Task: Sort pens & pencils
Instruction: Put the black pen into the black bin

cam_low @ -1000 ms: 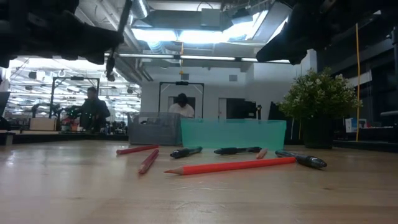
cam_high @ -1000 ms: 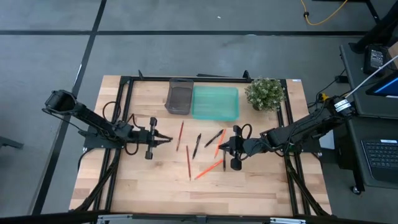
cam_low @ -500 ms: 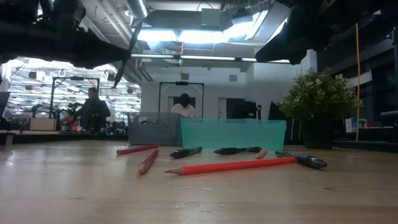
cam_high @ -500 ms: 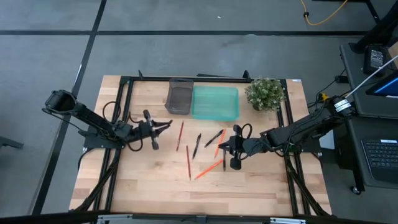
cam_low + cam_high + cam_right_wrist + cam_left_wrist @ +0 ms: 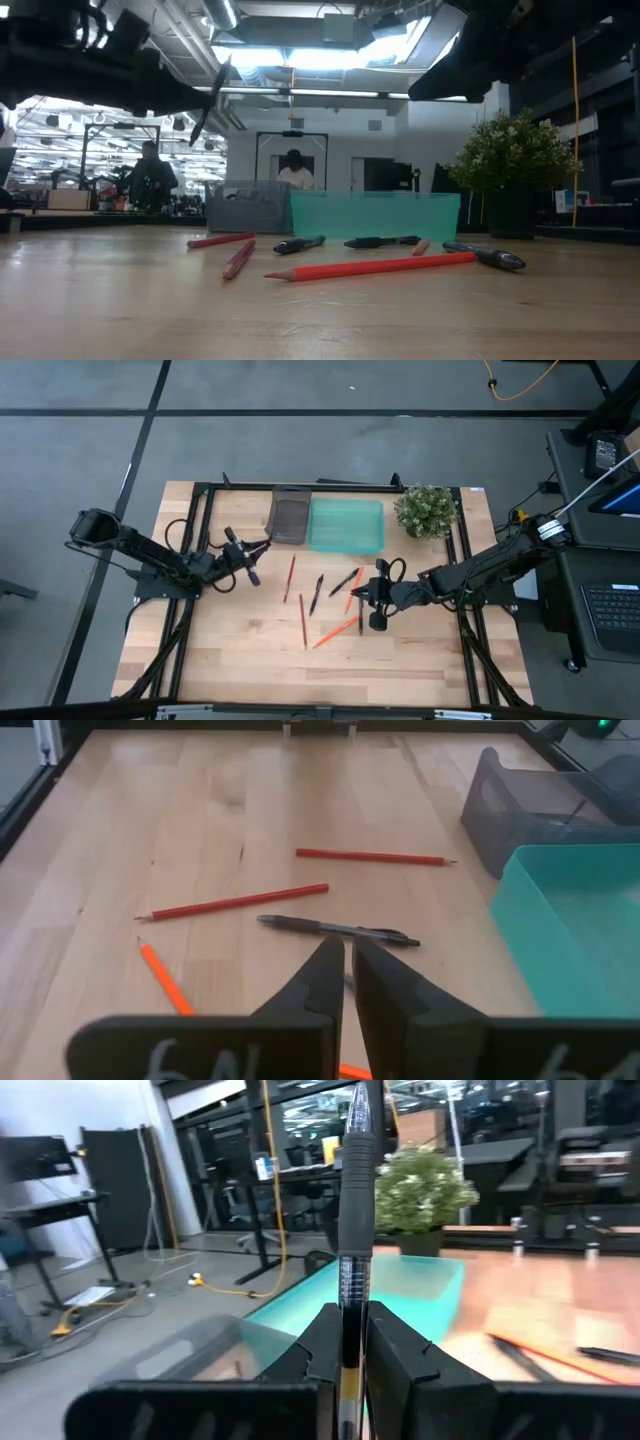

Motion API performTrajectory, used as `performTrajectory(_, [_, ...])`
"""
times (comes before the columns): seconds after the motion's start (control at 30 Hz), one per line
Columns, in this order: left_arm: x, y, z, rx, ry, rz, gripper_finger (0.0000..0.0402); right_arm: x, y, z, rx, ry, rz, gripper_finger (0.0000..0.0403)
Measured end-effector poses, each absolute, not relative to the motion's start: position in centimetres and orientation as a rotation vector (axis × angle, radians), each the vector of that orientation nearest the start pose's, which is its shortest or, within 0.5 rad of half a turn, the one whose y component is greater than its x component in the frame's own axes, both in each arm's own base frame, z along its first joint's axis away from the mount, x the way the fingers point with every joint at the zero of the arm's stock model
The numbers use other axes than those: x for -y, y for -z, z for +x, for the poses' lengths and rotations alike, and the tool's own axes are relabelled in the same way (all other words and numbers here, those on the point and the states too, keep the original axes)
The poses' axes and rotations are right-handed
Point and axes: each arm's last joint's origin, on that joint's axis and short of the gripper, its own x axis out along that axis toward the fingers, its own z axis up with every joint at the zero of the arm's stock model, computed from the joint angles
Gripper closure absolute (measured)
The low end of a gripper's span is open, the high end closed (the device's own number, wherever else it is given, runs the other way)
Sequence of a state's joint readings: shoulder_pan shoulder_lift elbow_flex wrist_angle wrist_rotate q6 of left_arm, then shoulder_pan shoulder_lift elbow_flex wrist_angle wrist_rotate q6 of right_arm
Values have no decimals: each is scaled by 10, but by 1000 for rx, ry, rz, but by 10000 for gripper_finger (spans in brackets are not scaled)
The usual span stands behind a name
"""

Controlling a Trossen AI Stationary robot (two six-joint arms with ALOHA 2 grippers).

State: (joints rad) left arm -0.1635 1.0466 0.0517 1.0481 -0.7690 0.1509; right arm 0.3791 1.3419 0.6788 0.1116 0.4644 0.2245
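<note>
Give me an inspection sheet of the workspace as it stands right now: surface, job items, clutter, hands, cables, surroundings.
Surface: wooden table, black frame rails along its edges.
Job's things: black pens and red and orange pencils lie scattered mid-table; one more pen is held up in the left hand. A grey tray and a green tray sit side by side at the far edge.
Clutter: potted plant beside the green tray.
Hands: left hand shut on a pen, raised near the grey tray; right hand shut, over the scattered pens.
Cables: yellow cable on the floor.
Surroundings: people at desks in the room behind.
</note>
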Motion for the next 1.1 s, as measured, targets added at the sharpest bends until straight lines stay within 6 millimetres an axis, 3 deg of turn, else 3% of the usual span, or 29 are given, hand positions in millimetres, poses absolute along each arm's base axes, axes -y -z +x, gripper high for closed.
performTrajectory(0.73, [-79,-192,177,-81,-767,128,381,-70,-208,261,-500,197,-30,374])
performTrajectory(0.97, [-92,-185,178,-92,-761,106,381,-66,-208,262,-503,211,-74,374])
performTrajectory(1.1, [-102,-181,190,-141,-713,96,381,-57,-207,264,-508,239,-82,374])
